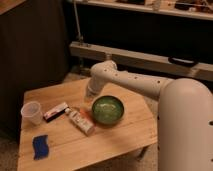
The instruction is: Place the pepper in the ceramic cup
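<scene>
No readable text, white tube [80, 121] and red-and-white packet [55, 111] markings illegible, gripper [90, 96] beside green bowl [121, 111]

Table [117, 140]: ceramic cup [32, 112], bowl [107, 110]; gripper [90, 94] above.

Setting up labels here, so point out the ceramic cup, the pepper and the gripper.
ceramic cup [31, 112]: camera view, middle of its side wall.
pepper [86, 115]: camera view, its orange-red middle, beside the white tube [80, 122].
gripper [90, 96]: camera view, arm's tip, just left of the green bowl [107, 111].

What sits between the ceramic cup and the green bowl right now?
In the camera view: the red-and-white packet, the white tube and the pepper beside it. The gripper hangs by the green bowl.
</scene>
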Motion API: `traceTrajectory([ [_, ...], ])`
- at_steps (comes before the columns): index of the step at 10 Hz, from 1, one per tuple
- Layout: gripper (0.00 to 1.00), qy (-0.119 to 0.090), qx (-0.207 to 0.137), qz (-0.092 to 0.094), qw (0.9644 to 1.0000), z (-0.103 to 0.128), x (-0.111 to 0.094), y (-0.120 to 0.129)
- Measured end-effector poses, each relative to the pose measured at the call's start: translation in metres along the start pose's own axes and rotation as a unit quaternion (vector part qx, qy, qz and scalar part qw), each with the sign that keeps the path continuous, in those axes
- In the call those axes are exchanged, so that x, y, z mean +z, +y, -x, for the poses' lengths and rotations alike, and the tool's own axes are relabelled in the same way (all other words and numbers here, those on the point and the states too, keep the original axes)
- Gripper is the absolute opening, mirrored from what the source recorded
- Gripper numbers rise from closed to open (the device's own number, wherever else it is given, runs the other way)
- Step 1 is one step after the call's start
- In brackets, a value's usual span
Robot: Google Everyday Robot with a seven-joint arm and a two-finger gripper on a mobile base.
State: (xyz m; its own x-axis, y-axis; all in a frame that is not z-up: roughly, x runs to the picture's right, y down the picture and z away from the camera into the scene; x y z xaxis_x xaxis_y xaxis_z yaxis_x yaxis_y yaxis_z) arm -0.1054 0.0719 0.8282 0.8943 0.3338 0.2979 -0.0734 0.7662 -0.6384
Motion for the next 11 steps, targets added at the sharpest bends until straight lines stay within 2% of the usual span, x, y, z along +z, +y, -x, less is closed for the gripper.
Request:
traceTrajectory([
  [2,0.80,-0.017,-0.006,0.010,0.9998,0.003,-0.003,0.025],
  [4,0.80,-0.023,-0.022,0.006,0.9995,0.020,-0.017,0.035],
  [6,0.80,-0.010,-0.024,-0.005,0.9997,0.024,-0.028,0.031],
  [11,0.80,-0.010,-0.019,-0.009,0.9997,0.024,-0.026,0.029],
])
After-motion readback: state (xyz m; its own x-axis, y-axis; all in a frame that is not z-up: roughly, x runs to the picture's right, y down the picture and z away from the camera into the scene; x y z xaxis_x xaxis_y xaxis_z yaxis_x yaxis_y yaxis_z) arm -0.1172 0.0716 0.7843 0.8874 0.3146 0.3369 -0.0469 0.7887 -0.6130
